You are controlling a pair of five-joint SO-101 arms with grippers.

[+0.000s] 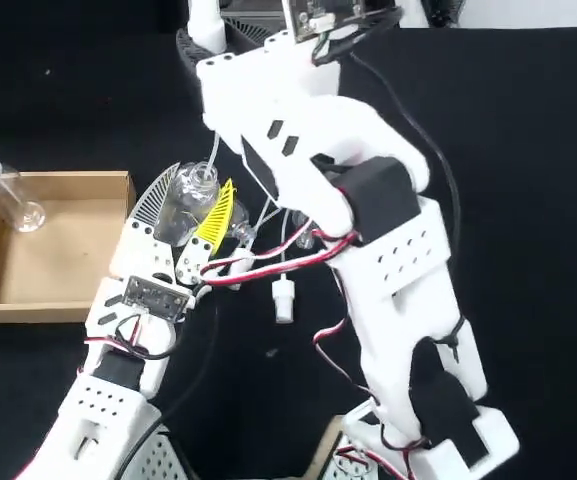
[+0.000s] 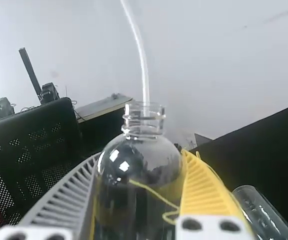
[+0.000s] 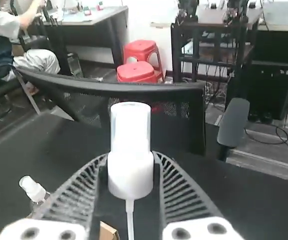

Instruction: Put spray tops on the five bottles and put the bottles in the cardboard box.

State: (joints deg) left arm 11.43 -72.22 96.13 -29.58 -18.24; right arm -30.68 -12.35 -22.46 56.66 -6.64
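Two red stools [image 3: 138,73] beyond a black mesh chair back [image 3: 74,100], black table [image 1: 528,150]

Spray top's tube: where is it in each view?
High: tube drops from under the right arm into the bottle neck.
Left wrist: tube runs into the bottle neck.
Right wrist: tube hangs from the spray top.
Shared landmark: black table.
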